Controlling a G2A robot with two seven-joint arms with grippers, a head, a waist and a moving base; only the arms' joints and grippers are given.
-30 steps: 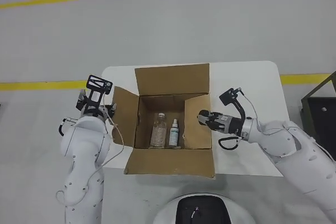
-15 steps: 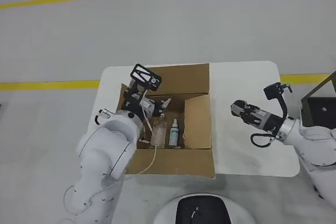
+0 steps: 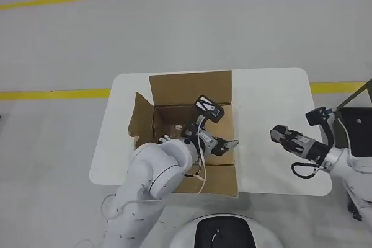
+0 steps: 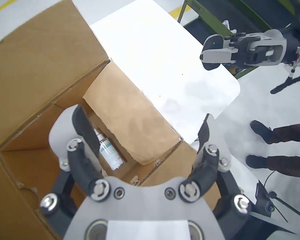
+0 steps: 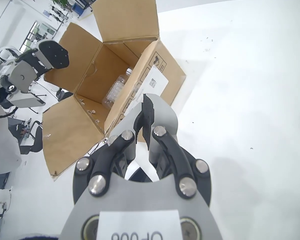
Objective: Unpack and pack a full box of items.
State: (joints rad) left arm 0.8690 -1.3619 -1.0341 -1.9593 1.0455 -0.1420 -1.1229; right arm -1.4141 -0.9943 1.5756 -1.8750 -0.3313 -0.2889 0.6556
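White surface point(image 3: 270, 93) carrying an open cardboard box point(image 3: 191, 88), two bottles lying inside.
Clear bottle point(image 5: 116, 88) looks light, thin, slick: best taken mid-body; small spray bottle point(image 4: 109, 151) likewise. Left pincer point(image 4: 141, 116) spread above the box, right pincer point(image 5: 146, 111) clenched, empty.

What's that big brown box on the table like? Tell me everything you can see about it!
The box is plain brown cardboard, standing open on the white table. One outer side bears a white label. The flap above that side hangs into the opening, and the other three spread outward, with ragged bits along their folds. At the bottom lie a clear plastic bottle and a small spray bottle. The left gripper, open, hovers above it.
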